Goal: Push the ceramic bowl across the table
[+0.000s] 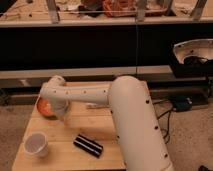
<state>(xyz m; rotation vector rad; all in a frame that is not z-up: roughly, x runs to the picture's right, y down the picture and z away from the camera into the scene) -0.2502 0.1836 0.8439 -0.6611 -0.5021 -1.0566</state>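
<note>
The orange ceramic bowl (44, 106) sits near the far left edge of the light wooden table (65, 132); only its left part shows. My white arm reaches across the table from the right. Its end with the gripper (59, 111) hangs over the bowl's right side and hides it. The bowl's rim on that side is covered by the arm's wrist.
A small white cup (36, 144) stands at the front left of the table. A flat black box (88, 145) lies near the front middle. A dark bench runs behind the table. Cables and a blue device (181, 103) lie on the floor at the right.
</note>
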